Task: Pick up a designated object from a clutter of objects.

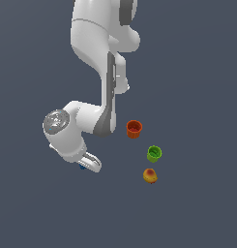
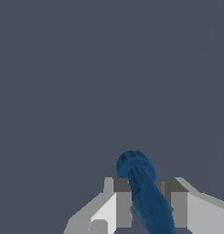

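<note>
The end effector (image 2: 147, 205) seemingly clenched the blue piece (image 2: 143, 192), well apart from the orange cup (image 1: 134, 129) at its two o'clock; an off-centre hold risked slipping.

The tiny dark blue lumpy object (image 2: 143, 192) between the fingers of the white-and-grey gripper (image 1: 90, 163) is a deep, glossy blue, lighter along its rounded end. Well away from the gripper sit a rust-orange ribbed cup (image 1: 134, 129), a bright green cup (image 1: 154, 153) and a yellow rounded lump (image 1: 150, 176) with a red-orange patch on top. The flat slate-grey bench (image 1: 197, 203) is plain and unpatterned.
</note>
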